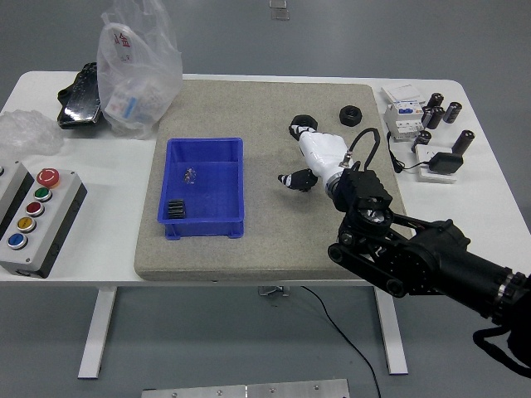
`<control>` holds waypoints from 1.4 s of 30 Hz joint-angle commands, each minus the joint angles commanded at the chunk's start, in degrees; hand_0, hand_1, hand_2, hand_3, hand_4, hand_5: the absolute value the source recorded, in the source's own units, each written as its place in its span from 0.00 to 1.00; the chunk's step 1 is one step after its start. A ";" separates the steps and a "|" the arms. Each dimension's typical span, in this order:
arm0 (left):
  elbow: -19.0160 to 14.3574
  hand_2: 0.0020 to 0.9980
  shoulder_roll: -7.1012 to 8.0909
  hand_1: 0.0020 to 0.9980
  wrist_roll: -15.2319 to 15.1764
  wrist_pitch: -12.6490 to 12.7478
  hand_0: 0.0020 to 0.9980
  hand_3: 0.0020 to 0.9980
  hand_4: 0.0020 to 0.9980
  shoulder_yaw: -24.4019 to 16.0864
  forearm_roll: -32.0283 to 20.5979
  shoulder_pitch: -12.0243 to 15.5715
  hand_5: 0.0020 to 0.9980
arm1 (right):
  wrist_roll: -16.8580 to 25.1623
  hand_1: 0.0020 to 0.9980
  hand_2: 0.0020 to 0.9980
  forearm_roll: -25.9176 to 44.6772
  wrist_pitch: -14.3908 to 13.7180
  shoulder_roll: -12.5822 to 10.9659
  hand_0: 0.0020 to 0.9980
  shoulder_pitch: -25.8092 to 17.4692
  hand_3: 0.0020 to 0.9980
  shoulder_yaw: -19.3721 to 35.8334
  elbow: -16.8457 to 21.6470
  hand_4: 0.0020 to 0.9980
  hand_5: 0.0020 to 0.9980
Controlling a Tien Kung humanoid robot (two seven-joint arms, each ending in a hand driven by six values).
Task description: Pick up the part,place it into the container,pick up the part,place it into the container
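Observation:
My right hand [300, 153], white with a black arm, hovers over the grey mat [265, 240], right of the blue bin [205, 226]. Its fingers are spread and hold nothing. The fingertips [299, 129] lie over a black hex nut [307, 122], which they mostly hide. A second black nut [351, 114] sits farther right on the mat. Inside the bin lie a black gear [174, 209] at the front left and a small silvery part [190, 174] farther back.
A plastic bag [137, 66] and a black item [80, 98] stand at the back left. The button box [33, 217] is at the left edge. Electrical parts and black cylinders [431, 124] crowd the right side, with a cable [398, 162].

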 joint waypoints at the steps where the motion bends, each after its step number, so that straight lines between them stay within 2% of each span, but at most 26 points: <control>1: 0.00 0.56 0.00 0.57 0.01 0.00 0.64 0.62 0.72 -0.02 0.04 0.00 0.33 | 0.01 0.62 0.76 0.16 0.24 0.04 0.37 -0.05 0.88 -0.21 -0.72 0.83 0.30; 7: 0.00 0.56 -0.03 0.57 0.00 -0.02 0.64 0.62 0.72 0.04 0.06 0.02 0.33 | 0.11 0.62 0.76 0.21 1.43 0.20 0.37 -0.30 0.88 -0.81 -3.33 0.83 0.30; 8: 0.00 0.56 -0.02 0.57 0.03 -0.04 0.64 0.62 0.72 0.02 0.10 0.05 0.33 | 0.11 0.55 0.65 0.30 1.62 0.19 0.34 -0.34 0.69 -0.92 -3.52 0.36 0.20; 13: 0.00 0.56 -0.01 0.57 0.06 -0.07 0.64 0.62 0.72 0.03 0.15 0.07 0.33 | 0.24 0.55 0.65 0.75 2.13 0.44 0.34 -0.44 0.69 -1.66 -3.69 0.36 0.20; 14: 0.00 0.56 -0.03 0.57 0.01 -0.08 0.64 0.62 0.72 0.04 0.17 0.06 0.33 | 0.39 0.49 0.56 0.51 2.26 0.58 0.31 -0.50 0.59 -2.07 -3.68 0.20 0.20; 19: 0.00 0.56 -0.23 0.57 -0.11 -0.15 0.64 0.62 0.72 0.22 0.14 0.09 0.33 | 1.00 0.49 0.56 -0.67 2.45 1.03 0.31 -0.85 0.59 -3.42 -3.74 0.20 0.20; 20: 0.00 0.56 -0.28 0.57 -0.09 -0.18 0.64 0.61 0.72 0.30 0.11 0.13 0.33 | 1.18 0.46 0.48 -0.83 2.39 1.08 0.30 -0.95 0.48 -3.64 -3.76 0.10 0.11; 24: 0.00 0.56 -0.35 0.57 -0.16 -0.17 0.64 0.61 0.72 0.51 -0.05 0.23 0.33 | 1.63 0.46 0.48 -1.60 1.27 0.92 0.30 -1.07 0.48 -3.68 -3.78 0.10 0.11; 25: 0.00 0.56 -0.34 0.57 -0.22 -0.16 0.64 0.61 0.72 0.59 -0.15 0.23 0.34 | 1.75 0.42 0.39 -1.69 0.87 0.80 0.27 -1.07 0.37 -3.57 -3.71 0.04 0.00; 28: 0.00 0.56 -0.31 0.57 -0.37 -0.12 0.64 0.61 0.72 0.72 -0.32 0.21 0.34 | 1.98 0.42 0.39 -2.20 -0.05 0.37 0.27 -1.05 0.37 -3.12 -3.19 0.04 0.00; 32: 0.00 0.56 -0.32 0.57 -0.49 -0.09 0.64 0.62 0.72 0.86 -0.53 0.24 0.33 | 1.79 0.42 0.37 -3.51 -0.92 -0.83 0.27 -0.85 0.36 -1.92 0.06 0.04 0.00; 36: 0.00 0.56 -0.31 0.57 -0.37 -0.07 0.64 0.62 0.72 0.68 -0.39 0.37 0.33 | 1.06 0.42 0.37 -5.57 -1.39 -1.94 0.27 -0.25 0.36 -1.19 4.99 0.04 0.00; 39: 0.00 0.56 -0.30 0.57 -0.35 -0.07 0.64 0.62 0.72 0.60 -0.39 0.38 0.34 | 0.64 0.42 0.38 -7.05 -1.52 -2.57 0.29 0.90 0.37 -3.11 9.67 0.06 0.00; 42: 0.00 0.56 -0.20 0.57 -0.42 -0.04 0.64 0.62 0.72 0.57 -0.49 0.28 0.34 | 0.64 0.42 0.38 -9.03 -1.20 -2.15 0.29 2.42 0.37 -6.82 14.53 0.06 0.00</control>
